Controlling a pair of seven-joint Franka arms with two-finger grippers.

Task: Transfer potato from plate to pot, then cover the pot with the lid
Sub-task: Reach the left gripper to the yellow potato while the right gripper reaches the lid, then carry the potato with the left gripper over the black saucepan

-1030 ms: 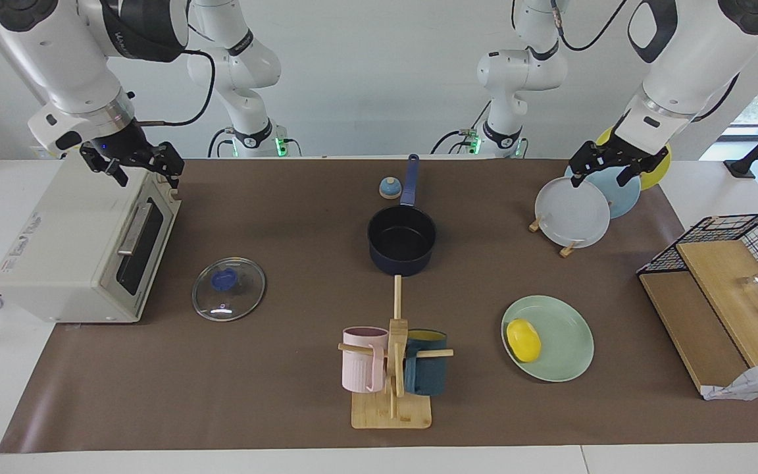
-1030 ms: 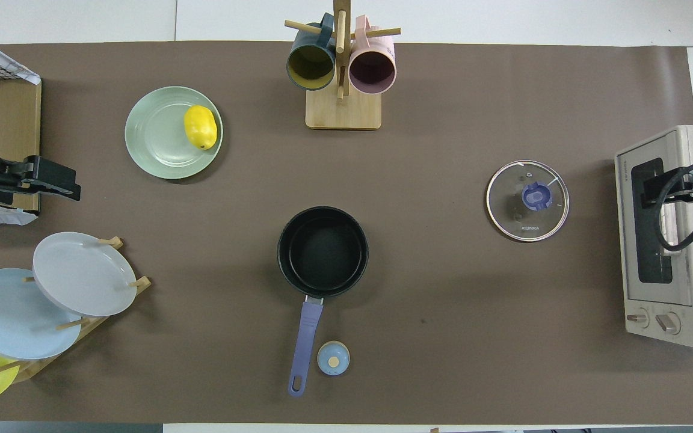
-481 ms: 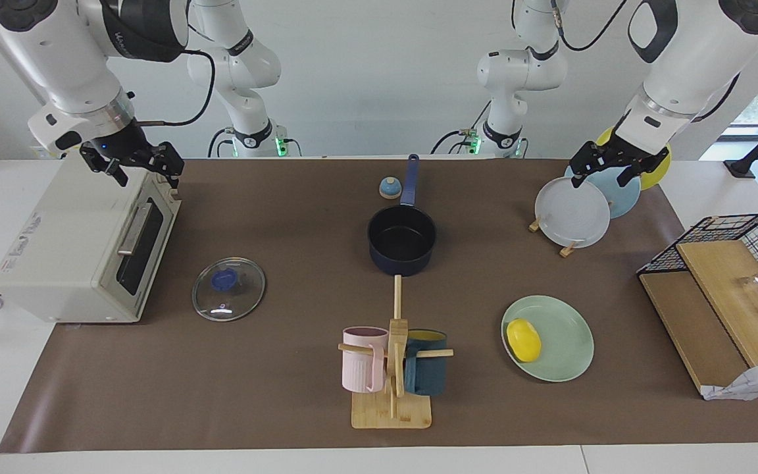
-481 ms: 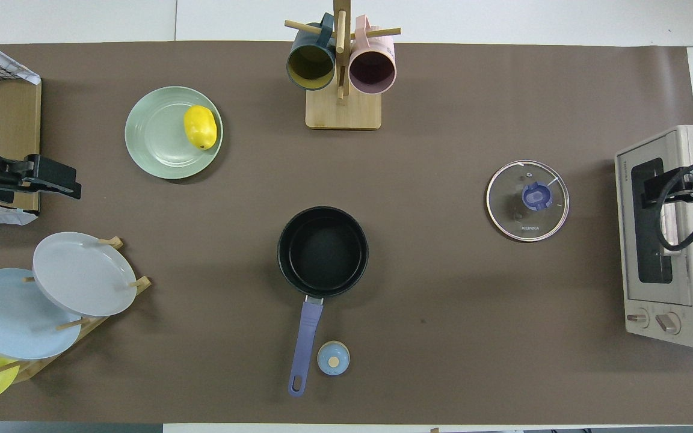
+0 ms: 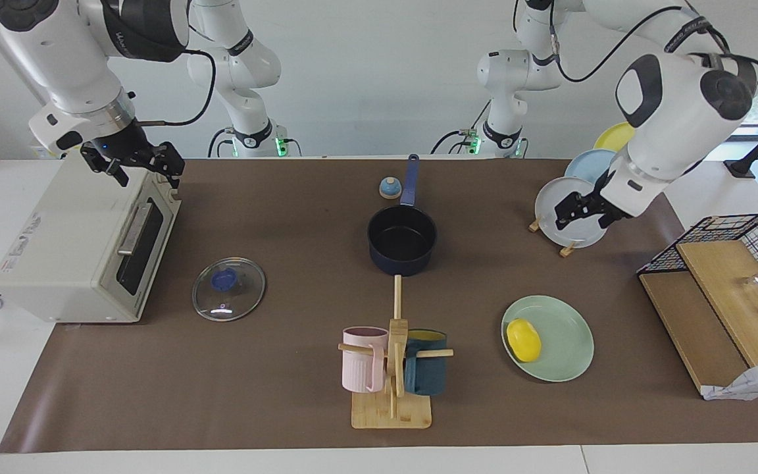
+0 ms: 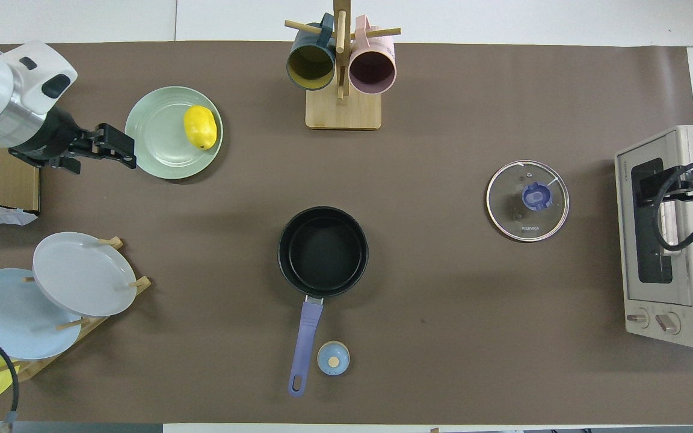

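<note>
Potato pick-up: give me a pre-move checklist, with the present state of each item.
1. Potato lying on the plate, nothing over it: ok.
2. Left gripper empty, jaws open: ok.
3. Left gripper over the potato: not ok; it is in the air beside the plate, toward the left arm's end of the table.
4. Pot empty and uncovered: ok.
5. Lid flat on the table beside the toaster oven: ok.
6. Right gripper waiting over the toaster oven, clear of the pot: ok.
</note>
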